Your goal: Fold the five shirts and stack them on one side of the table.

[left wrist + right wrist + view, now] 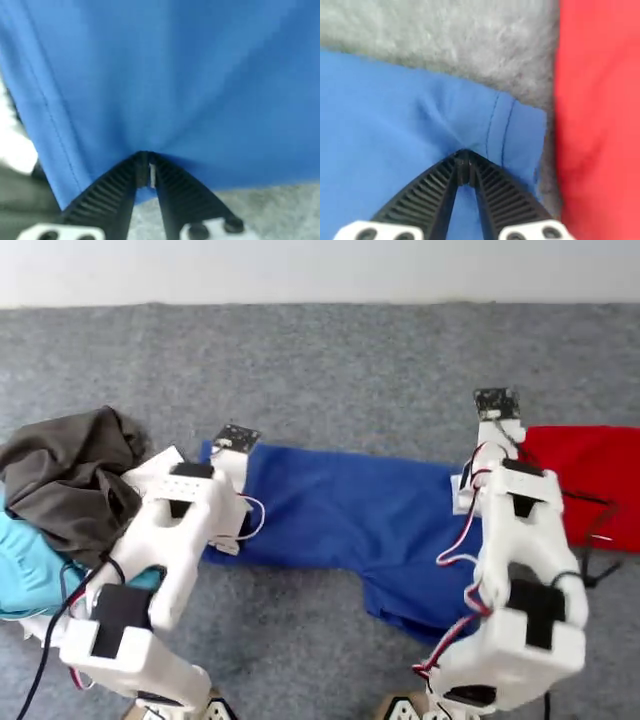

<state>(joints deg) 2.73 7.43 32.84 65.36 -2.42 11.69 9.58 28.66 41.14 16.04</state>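
A blue shirt [345, 515] lies spread across the middle of the grey table, partly folded, with a loose flap toward the front right. My left gripper [146, 162] is shut on the blue shirt [175, 80], pinching the cloth near its left edge. My right gripper [464, 161] is shut on the same blue shirt [395, 125] close to its stitched hem at the right end. A red shirt [585, 480] lies flat at the right edge, right beside that hem, and appears as the red shirt [600, 115] in the right wrist view.
A dark olive shirt [70, 475] is heaped at the left edge, over a turquoise shirt [30, 570]. Both white arms [170, 540] stand over the front half of the table. Grey carpet-like table surface [350, 370] stretches to the back wall.
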